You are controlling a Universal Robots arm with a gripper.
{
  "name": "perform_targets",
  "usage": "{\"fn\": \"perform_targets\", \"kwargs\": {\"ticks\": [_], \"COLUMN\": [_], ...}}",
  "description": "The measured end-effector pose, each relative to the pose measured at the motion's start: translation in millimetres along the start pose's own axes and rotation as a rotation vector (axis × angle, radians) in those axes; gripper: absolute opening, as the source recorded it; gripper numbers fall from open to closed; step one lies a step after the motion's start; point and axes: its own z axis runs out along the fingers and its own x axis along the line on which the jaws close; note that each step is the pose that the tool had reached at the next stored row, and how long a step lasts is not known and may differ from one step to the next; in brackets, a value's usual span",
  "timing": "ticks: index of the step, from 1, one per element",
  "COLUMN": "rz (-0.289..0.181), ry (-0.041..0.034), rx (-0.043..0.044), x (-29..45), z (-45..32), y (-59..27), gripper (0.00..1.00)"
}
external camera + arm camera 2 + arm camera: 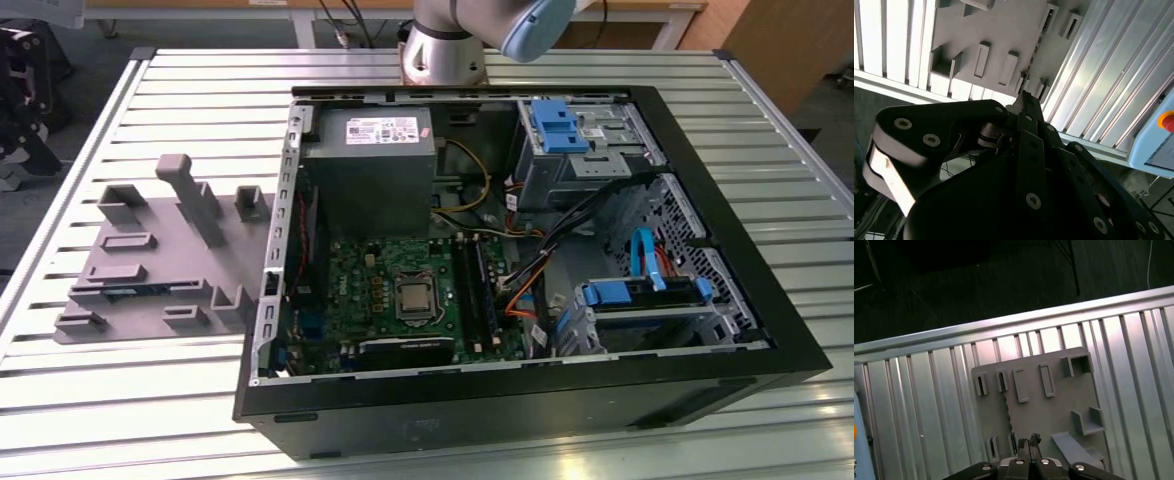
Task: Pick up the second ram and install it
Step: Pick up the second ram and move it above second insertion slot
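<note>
The second ram (1008, 414) stands on edge as a thin dark strip in the grey fixture (1054, 410); it shows in both wrist views, in the second at ram (1034, 48). In the exterior view a short greenish strip, ram (138, 291), sits low in the fixture (160, 250) at the exterior view's left. My gripper (1029, 442) hangs well above the fixture, beside the strip's near end, with its fingertips together and nothing between them. In the second wrist view, the gripper (1024, 98) tapers to a closed tip over the fixture. The motherboard's memory slots (477, 285) lie inside the open computer case (747, 300).
The case fills the middle and the exterior view's right of the slatted metal table (200, 90). Inside it are a power supply (370, 165), drive cages with blue clips (557, 125) and loose cables (527, 285). The arm's base (443, 45) stands behind the case.
</note>
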Motion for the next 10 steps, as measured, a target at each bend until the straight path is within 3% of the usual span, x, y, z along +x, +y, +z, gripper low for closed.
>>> {"fn": "perform_targets", "kwargs": {"ticks": [5, 6, 10], "rz": [-0.015, -0.032, -0.097], "ry": [0.0013, 0.0020, 0.0048], "rx": [-0.0003, -0.0006, -0.0021], "x": [0.2, 0.2, 0.3], "z": [2.0, 2.7, 5.4], "y": [0.1, 0.0, -0.1], "gripper": [0.16, 0.24, 0.24]}}
